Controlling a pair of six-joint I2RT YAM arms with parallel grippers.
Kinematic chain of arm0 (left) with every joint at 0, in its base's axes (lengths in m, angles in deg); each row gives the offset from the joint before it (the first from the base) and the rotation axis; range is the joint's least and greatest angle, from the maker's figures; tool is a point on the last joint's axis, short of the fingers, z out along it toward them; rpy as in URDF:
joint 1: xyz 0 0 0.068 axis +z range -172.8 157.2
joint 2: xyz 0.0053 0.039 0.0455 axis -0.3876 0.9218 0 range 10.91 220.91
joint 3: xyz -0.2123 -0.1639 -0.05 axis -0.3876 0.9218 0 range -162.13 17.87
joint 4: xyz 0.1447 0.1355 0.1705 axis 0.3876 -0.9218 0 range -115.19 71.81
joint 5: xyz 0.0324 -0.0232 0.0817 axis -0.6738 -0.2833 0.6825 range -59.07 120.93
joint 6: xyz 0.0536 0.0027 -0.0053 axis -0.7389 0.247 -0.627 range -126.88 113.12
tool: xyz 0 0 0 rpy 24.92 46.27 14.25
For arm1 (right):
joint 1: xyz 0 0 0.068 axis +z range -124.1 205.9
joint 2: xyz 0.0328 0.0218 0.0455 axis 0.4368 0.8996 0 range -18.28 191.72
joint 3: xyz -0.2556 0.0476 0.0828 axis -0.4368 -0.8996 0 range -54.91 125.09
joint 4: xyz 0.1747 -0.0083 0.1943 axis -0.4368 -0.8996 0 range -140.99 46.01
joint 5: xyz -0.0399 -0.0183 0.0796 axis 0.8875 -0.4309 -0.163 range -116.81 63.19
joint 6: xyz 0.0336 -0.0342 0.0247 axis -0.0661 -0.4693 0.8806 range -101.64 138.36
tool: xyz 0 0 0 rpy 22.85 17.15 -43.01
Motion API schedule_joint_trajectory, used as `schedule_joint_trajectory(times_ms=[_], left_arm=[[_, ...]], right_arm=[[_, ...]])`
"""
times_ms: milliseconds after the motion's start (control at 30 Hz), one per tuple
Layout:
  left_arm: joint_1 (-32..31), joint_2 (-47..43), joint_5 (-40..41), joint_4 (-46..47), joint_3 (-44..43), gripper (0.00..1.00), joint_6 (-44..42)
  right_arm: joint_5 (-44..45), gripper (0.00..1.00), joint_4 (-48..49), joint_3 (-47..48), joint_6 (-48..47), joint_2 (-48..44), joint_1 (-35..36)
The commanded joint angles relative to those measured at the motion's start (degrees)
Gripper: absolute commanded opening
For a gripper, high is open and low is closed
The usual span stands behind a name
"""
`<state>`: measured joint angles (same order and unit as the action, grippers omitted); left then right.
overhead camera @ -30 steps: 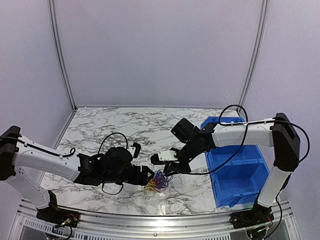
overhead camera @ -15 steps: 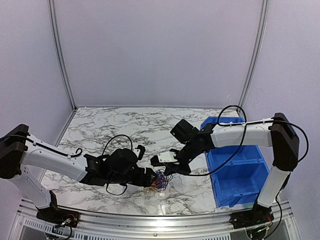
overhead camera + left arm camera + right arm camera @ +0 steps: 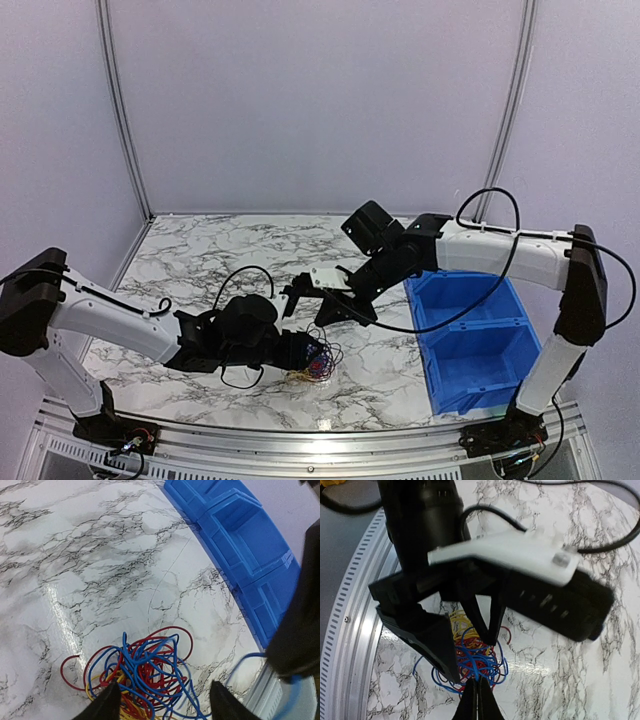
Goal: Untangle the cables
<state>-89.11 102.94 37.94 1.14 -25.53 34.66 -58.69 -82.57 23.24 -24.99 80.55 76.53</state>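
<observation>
The cables (image 3: 145, 672) lie as a loose knot of red, blue and yellow loops on the marble table (image 3: 100, 555), near the blue bin (image 3: 240, 535). The left gripper (image 3: 167, 702) is spread wide astride them. The right gripper (image 3: 477, 702), above the knot, is pressed narrow, seemingly pinching one strand

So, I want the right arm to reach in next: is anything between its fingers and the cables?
Partly. The left gripper is at the cables, its open fingers straddling one edge of the bundle. In the right wrist view its fingers hang over only part of the bundle. The rest shows between and beyond them.
</observation>
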Motion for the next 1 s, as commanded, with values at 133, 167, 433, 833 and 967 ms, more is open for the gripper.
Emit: schedule_joint_trajectory(times_ms=[133,167,433,833,967], left_arm=[[0.30,5.19,-3.35,4.37,-2.37,0.39,-3.99],[0.34,5.84,-3.26,4.44,-2.54,0.35,-4.23],[0.31,10.15,-2.72,5.88,-2.59,0.20,-3.83],[0.31,12.21,-2.20,6.53,0.24,0.09,-1.35],[0.30,12.37,-2.04,6.68,1.02,0.07,-0.79]], right_arm=[[-7.92,0.00,-9.59,14.18,1.88,-4.77,-0.56],[-8.85,0.00,-10.29,15.72,2.08,-4.94,-0.88],[-16.66,0.00,-13.98,30.07,3.51,-5.18,-5.08],[-25.93,0.00,-11.71,48.66,8.75,-8.67,-14.97],[-24.90,0.00,-11.21,47.73,9.28,-10.80,-16.77]])
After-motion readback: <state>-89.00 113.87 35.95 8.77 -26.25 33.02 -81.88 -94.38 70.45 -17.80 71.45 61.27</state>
